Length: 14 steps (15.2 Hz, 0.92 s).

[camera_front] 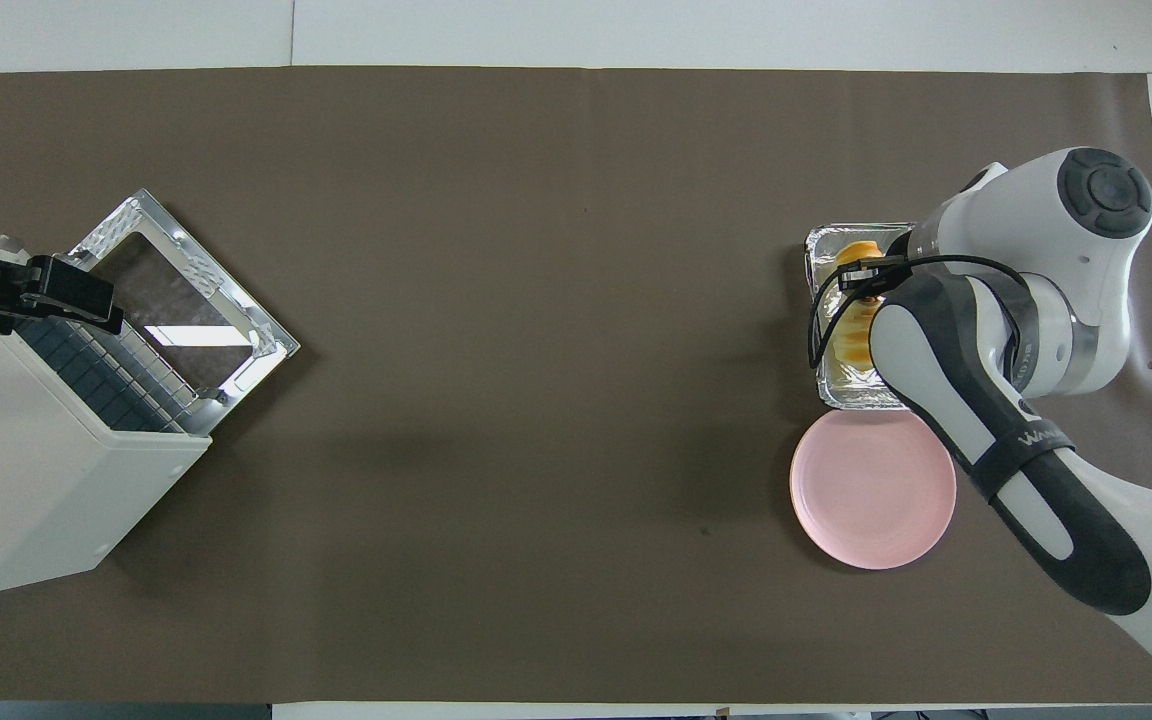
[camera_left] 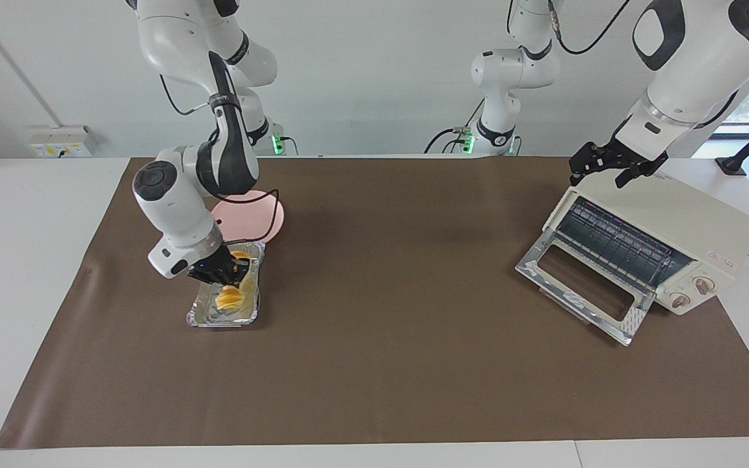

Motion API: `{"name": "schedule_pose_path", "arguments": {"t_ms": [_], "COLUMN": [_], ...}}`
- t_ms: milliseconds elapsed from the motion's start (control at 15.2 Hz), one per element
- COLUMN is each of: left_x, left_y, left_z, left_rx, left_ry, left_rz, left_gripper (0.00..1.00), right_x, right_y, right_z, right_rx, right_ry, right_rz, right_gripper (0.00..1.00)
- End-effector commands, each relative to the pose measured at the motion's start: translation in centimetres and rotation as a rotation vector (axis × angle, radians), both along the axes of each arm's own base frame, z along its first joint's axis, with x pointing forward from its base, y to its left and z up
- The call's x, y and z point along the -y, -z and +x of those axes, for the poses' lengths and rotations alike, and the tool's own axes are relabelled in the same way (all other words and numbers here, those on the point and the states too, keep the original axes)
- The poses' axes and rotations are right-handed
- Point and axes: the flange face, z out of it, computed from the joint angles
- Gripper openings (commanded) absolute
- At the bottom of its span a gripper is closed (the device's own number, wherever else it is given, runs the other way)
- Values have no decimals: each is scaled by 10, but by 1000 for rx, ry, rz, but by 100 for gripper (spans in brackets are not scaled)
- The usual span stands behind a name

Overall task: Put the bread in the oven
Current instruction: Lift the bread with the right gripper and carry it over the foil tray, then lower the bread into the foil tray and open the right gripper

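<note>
Crinkled silver foil is the landmark here: the foil tray (camera_left: 226, 294) lies on the brown-covered table (camera_left: 374, 364) toward the right arm's end, and the right claw (camera_left: 226, 276) hangs just over it, clamped on the yellow-orange bread (camera_left: 230, 298), which dangles into the tray. A pink plate (camera_front: 861, 495) sits beside the tray, nearer the robots. Well apart from the tray stands the cream oven (camera_left: 667, 240) (glass door dropped open), with the left claw (camera_left: 608, 170), fingers spread, over its top edge.
</note>
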Motion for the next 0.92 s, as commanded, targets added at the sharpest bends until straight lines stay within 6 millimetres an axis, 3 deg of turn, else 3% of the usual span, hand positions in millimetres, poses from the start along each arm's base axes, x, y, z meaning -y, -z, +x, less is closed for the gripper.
{"name": "schedule_pose_path", "arguments": {"t_ms": [0, 264, 330, 395, 461, 659, 725, 857], "left_x": [-4, -4, -4, -4, -4, -4, -4, -4], "left_y": [-6, -6, -6, -6, -6, -6, -6, -6], "left_z": [-2, -2, -2, -2, -2, -2, -2, -2], "left_rx": [17, 17, 17, 17, 17, 17, 17, 17], "left_ry": [-8, -8, -8, -8, -8, -8, -8, -8], "left_rz": [5, 5, 5, 5, 5, 5, 5, 5], "left_gripper": [100, 100, 100, 100, 100, 100, 100, 100], "right_x": [1, 2, 1, 1, 2, 4, 9, 20], "right_y": [7, 13, 13, 13, 13, 10, 8, 5], "right_z": [-3, -7, -7, -7, -7, -4, -3, -1], "right_rx": [1, -9, -9, -10, -11, -8, -8, -8], "right_ry": [19, 21, 19, 21, 22, 25, 31, 38], "right_rz": [10, 9, 9, 9, 9, 10, 10, 8], "right_gripper": [0, 0, 8, 37, 57, 93, 99, 100]}}
